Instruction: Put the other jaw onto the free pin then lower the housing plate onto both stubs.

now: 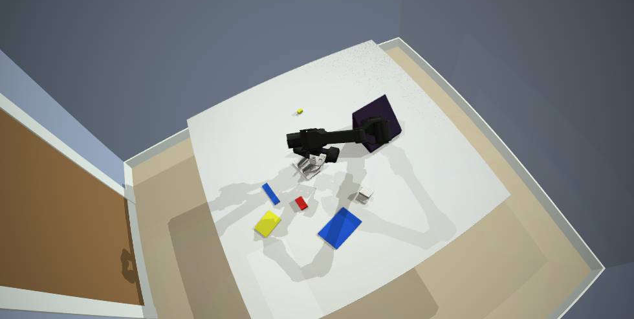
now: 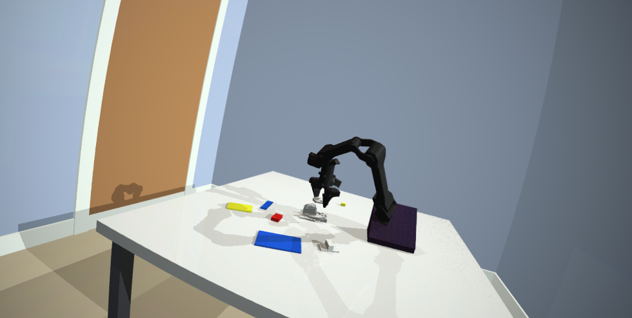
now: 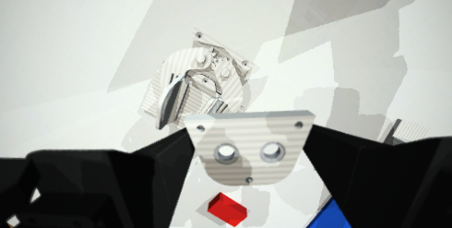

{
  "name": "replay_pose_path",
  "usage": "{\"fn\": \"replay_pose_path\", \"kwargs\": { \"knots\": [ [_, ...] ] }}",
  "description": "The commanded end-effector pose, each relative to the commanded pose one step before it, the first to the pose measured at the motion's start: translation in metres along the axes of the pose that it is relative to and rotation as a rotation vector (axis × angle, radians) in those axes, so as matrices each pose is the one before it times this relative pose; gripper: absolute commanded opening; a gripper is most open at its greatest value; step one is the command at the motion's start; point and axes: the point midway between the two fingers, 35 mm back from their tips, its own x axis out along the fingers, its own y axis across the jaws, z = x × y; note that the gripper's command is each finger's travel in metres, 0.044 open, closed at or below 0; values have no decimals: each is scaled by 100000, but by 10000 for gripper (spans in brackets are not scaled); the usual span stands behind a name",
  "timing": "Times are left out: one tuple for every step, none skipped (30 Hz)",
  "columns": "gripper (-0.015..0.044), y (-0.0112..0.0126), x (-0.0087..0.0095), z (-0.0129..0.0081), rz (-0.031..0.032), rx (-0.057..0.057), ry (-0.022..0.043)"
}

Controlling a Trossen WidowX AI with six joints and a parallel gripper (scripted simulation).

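Note:
My gripper (image 1: 316, 156) (image 2: 320, 200) (image 3: 245, 127) is shut on the pale housing plate (image 3: 249, 167) by its two side edges, with its two round holes showing in the wrist view. The plate hangs above the table, clear of the gripper assembly (image 1: 307, 173) (image 2: 311, 214) (image 3: 180, 66), which lies beyond it in the wrist view. On the assembly, two round stubs stand side by side, a left stub (image 3: 201, 59) and a right stub (image 3: 225, 73), with small gear teeth between them. The jaws reach toward the held plate. Its edge hides part of them; exact tooth mesh is too small to tell.
A red block (image 1: 301, 203) (image 2: 276, 217) (image 3: 228, 210), a large blue slab (image 1: 339, 228) (image 2: 277, 242), a yellow slab (image 1: 267, 223) (image 2: 239, 207), a blue bar (image 1: 270, 193) (image 2: 266, 205), a pale bracket (image 1: 364, 194) (image 2: 328, 246) and a small yellow cube (image 1: 299, 111) (image 2: 343, 204) lie around.

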Motion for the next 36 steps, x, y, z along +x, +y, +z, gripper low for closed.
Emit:
{"fn": "replay_pose_path", "kwargs": {
  "knots": [
    [351, 730, 121, 721, -390, 9863, -75],
    [351, 139, 8, 128, -87, 2119, 65],
    [351, 141, 8, 126, -90, 2118, 65],
    [351, 143, 8, 124, -92, 2118, 65],
    [351, 145, 8, 121, -95, 2117, 65],
    [351, 146, 8, 119, -97, 2117, 65],
    [351, 148, 8, 117, -100, 2116, 65],
    [351, 149, 8, 115, -102, 2116, 65],
    [351, 151, 9, 112, -105, 2115, 64],
    [351, 152, 9, 110, -107, 2115, 64],
    [351, 154, 9, 108, -110, 2114, 63],
    [351, 155, 9, 106, -112, 2114, 63],
    [351, 157, 9, 103, -115, 2113, 62],
    [351, 158, 9, 101, -117, 2113, 62],
    [351, 159, 9, 98, -120, 2113, 61],
    [351, 160, 9, 96, -122, 2112, 60],
    [351, 162, 9, 94, -125, 2111, 59],
    [351, 163, 9, 91, -128, 2111, 58],
    [351, 164, 10, 89, -130, 2110, 57],
    [351, 165, 10, 86, -133, 2110, 56],
    [351, 166, 10, 84, -135, 2109, 55],
    [351, 167, 10, 81, -138, 2108, 54],
    [351, 138, 8, 65, -115, 1734, 43],
    [351, 83, 5, 38, -70, 1040, 25],
    [351, 28, 2, 12, -24, 347, 8],
    [351, 0, 0, 0, 0, 0, 0],
    [351, 0, 0, 0, 0, 0, 0],
    [351, 0, 0, 0, 0, 0, 0],
    [351, 0, 0, 0, 0, 0, 0],
    [351, 0, 0, 0, 0, 0, 0],
    [351, 0, 0, 0, 0, 0, 0],
    [351, 0, 0, 0, 0, 0, 0],
    [351, 0, 0, 0, 0, 0, 0],
    [351, 0, 0, 0, 0, 0, 0],
    [351, 0, 0, 0, 0, 0, 0],
    [351, 0, 0, 0, 0, 0, 0]
  ]
}}
